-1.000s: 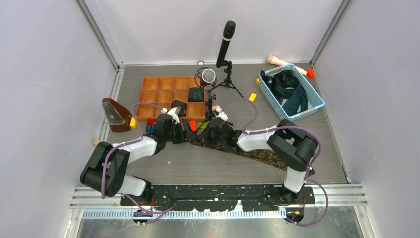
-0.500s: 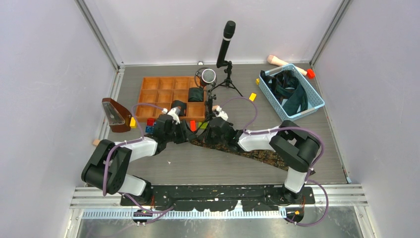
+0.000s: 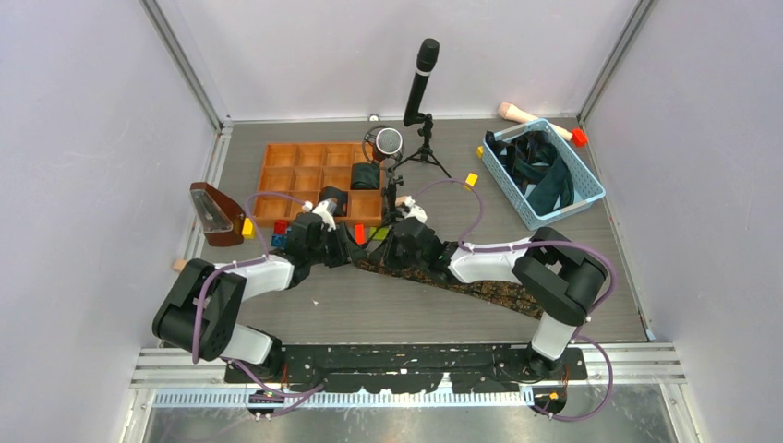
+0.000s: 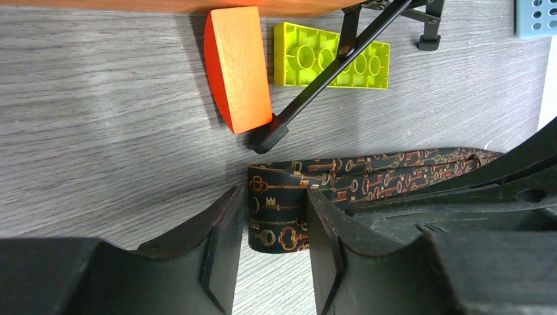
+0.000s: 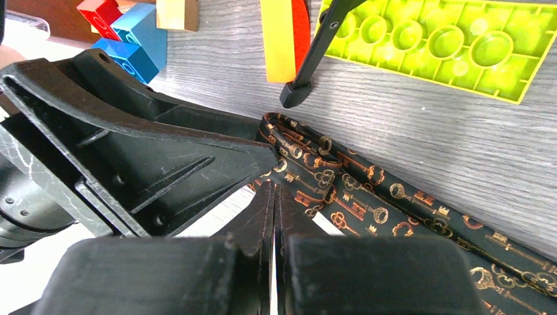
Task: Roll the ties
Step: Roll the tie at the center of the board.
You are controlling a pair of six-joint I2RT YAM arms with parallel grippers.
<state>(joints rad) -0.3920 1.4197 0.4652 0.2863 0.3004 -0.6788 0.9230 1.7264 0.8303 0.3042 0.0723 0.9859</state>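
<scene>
A dark tie (image 3: pixel 480 288) with a gold key pattern lies on the table, running from the right arm's base up to both grippers. Its far end is folded into a small roll (image 4: pixel 279 216). My left gripper (image 4: pixel 272 195) is closed around that roll, with a finger (image 4: pixel 223 243) on each side. My right gripper (image 5: pixel 274 191) is shut, and its tips rest against the tie (image 5: pixel 394 216) just behind the roll. Nothing shows between its fingers. Two dark tie rolls (image 3: pixel 366 175) sit in the wooden tray (image 3: pixel 277 152). Loose ties (image 3: pixel 540 171) fill the blue basket (image 3: pixel 591 189).
A microphone tripod (image 3: pixel 420 92) stands behind the grippers, and one foot (image 4: pixel 266 138) is almost touching the roll. An orange block (image 4: pixel 238 65) and a lime building plate (image 4: pixel 332 56) lie beside it. Red and blue blocks (image 5: pixel 131 39) and a brown wedge-shaped case (image 3: pixel 212 214) sit at the left.
My left gripper's jaws have narrowed onto the tie's rolled end. The right arm's elbow has drifted slightly right. The tie stays where it was.
</scene>
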